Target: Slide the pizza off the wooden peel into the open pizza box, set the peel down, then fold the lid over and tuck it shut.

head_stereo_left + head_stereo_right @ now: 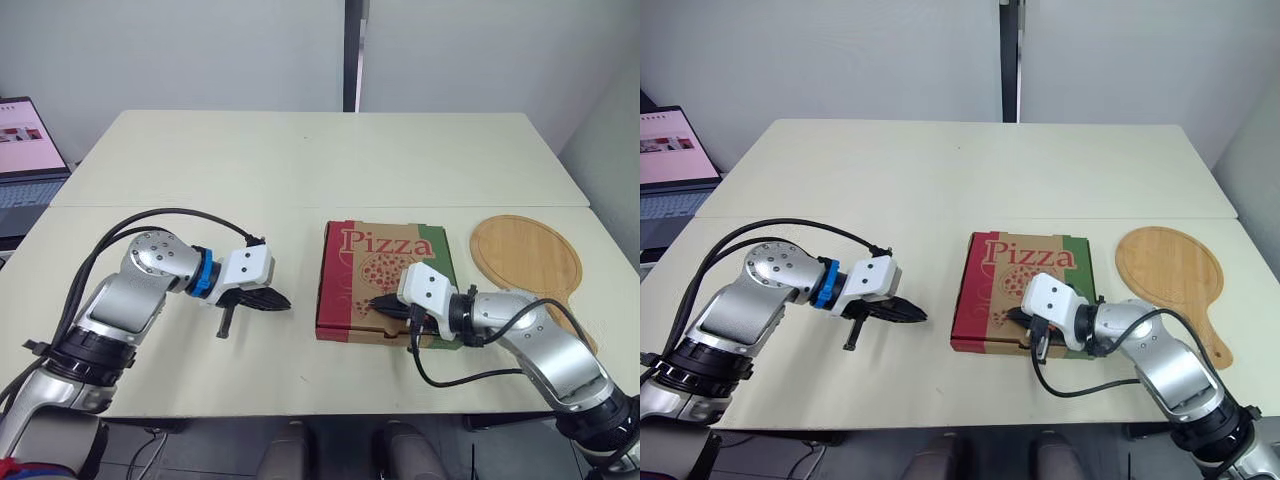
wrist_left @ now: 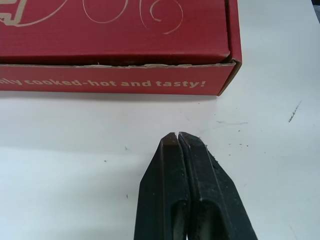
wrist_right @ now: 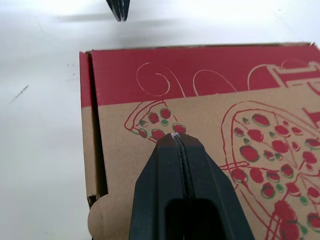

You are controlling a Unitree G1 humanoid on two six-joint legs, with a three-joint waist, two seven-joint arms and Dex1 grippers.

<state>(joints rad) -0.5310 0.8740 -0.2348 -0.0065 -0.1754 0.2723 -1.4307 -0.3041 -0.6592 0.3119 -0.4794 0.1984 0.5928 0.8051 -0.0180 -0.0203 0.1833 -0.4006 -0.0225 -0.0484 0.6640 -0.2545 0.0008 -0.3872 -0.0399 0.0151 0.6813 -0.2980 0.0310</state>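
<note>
**Closing stage of the boxing task.** The pizza box (image 1: pixel 385 262) lies on the table (image 1: pixel 300 160) with its lid down. The pizza is judged to be inside, though it is hidden. The wooden peel (image 1: pixel 525 255) rests flat on the table just outboard of the right forearm, on the far side of the box from the left gripper.

**Right gripper** (image 3: pixel 174 137): the fingers are pressed together and grip nothing. The tips appear to bear on the printed lid close to its front corner. Near them, at the box's edge, a rounded tuck tab (image 3: pixel 98 219) shows.

**Left gripper** (image 2: pixel 177 136): the fingers are likewise closed on nothing. They point at the box's red side wall, which stands ahead of the tips and apart from them.

The step in hand is judged to be the tuck. To do it well, press straight down close to the front edge so that the flap seats fully. Brace the side wall with the left tips so that the box does not slide.

Both forearms reach low and inward, with the wrists tilted down toward the table.
</note>
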